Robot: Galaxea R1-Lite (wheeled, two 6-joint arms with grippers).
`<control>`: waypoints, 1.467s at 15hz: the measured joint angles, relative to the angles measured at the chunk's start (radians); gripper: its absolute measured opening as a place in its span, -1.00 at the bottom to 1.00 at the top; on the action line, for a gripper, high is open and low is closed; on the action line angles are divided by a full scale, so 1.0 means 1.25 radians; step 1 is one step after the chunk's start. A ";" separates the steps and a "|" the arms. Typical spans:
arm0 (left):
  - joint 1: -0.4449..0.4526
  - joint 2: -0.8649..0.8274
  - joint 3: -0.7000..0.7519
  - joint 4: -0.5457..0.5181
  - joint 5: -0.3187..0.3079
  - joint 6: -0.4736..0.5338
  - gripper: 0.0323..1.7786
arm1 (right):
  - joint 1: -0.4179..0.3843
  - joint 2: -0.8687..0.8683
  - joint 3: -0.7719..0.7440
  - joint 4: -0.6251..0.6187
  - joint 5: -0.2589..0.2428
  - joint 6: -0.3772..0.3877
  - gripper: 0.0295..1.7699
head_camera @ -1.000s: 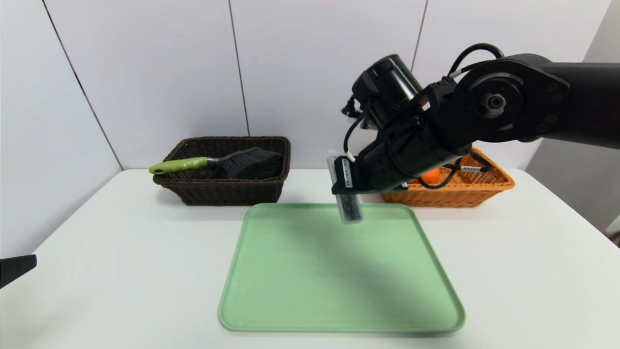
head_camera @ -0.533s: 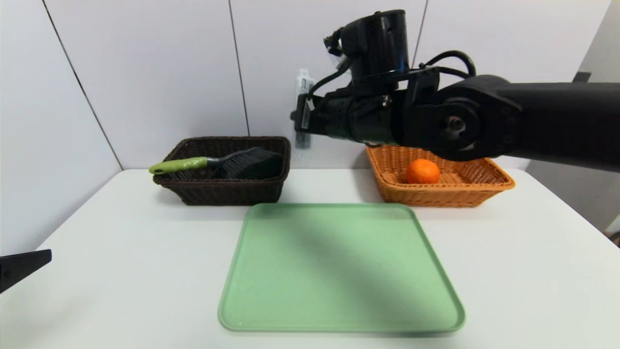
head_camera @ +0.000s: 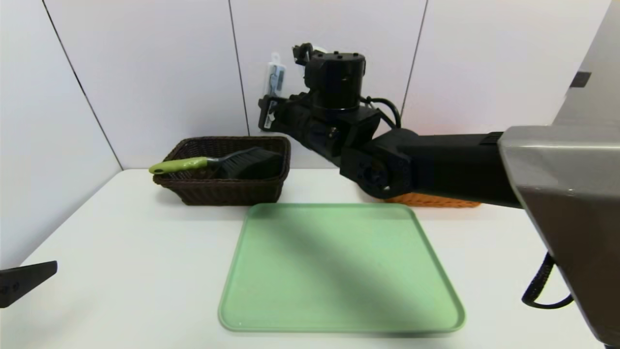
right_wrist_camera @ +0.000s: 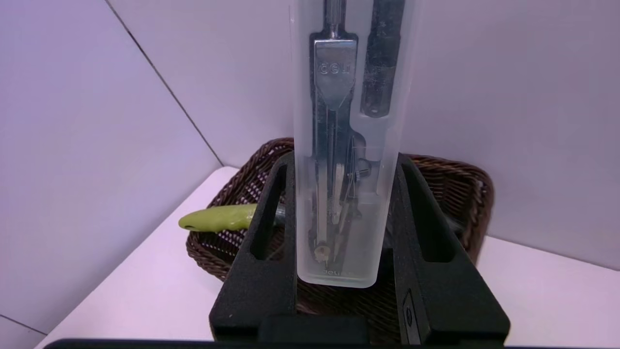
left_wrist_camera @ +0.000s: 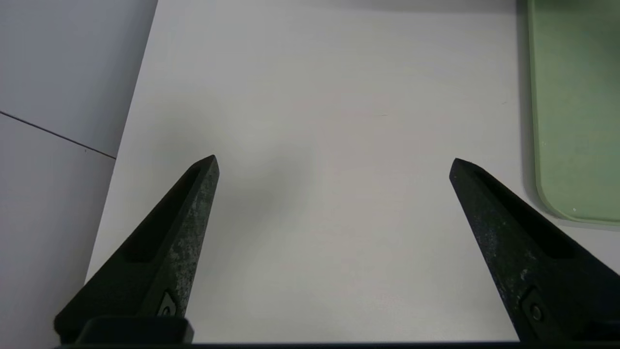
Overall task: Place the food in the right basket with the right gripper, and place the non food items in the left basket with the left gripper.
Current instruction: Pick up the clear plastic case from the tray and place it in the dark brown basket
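A: What is on the white bench [head_camera: 121,252] against the panelled wall [head_camera: 155,72]?
B: One green tray [head_camera: 339,271]. Behind it, left, one dark basket [head_camera: 227,189] holds a green-handled brush [head_camera: 218,164]; right, one orange basket [head_camera: 431,200] shows.
A: End effectors?
B: Left end effector [left_wrist_camera: 334,162], left of the tray, spread, empty. Right end effector [right_wrist_camera: 341,194], above the dark basket, grips a clear compass case [right_wrist_camera: 348,121].

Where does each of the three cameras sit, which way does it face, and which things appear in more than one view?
Head view: from the robot's head, looking forward and down at the table, green tray and dark basket; the right arm crosses it, the left end effector peeks in.
Left wrist view: above the open left end effector, facing bare table and the tray's corner.
Right wrist view: behind the right end effector, shut on a clear compass case, facing the dark basket.
Shared: tray, basket, brush, case.
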 joint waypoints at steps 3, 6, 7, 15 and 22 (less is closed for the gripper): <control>0.000 0.002 0.005 -0.005 0.000 0.002 0.90 | 0.004 0.045 -0.001 -0.091 0.000 -0.028 -0.41; 0.000 0.003 0.015 -0.009 -0.001 0.003 0.90 | 0.006 0.087 -0.002 -0.158 -0.003 -0.060 -0.41; 0.000 0.003 0.016 -0.009 -0.001 0.003 0.90 | 0.006 0.100 -0.002 -0.164 -0.006 -0.063 -0.41; -0.001 0.003 0.018 -0.009 -0.002 0.005 0.90 | 0.005 0.158 -0.001 -0.164 -0.023 -0.096 -0.41; -0.001 0.004 0.016 -0.013 -0.002 0.003 0.90 | 0.001 0.187 -0.001 -0.164 -0.015 -0.115 -0.41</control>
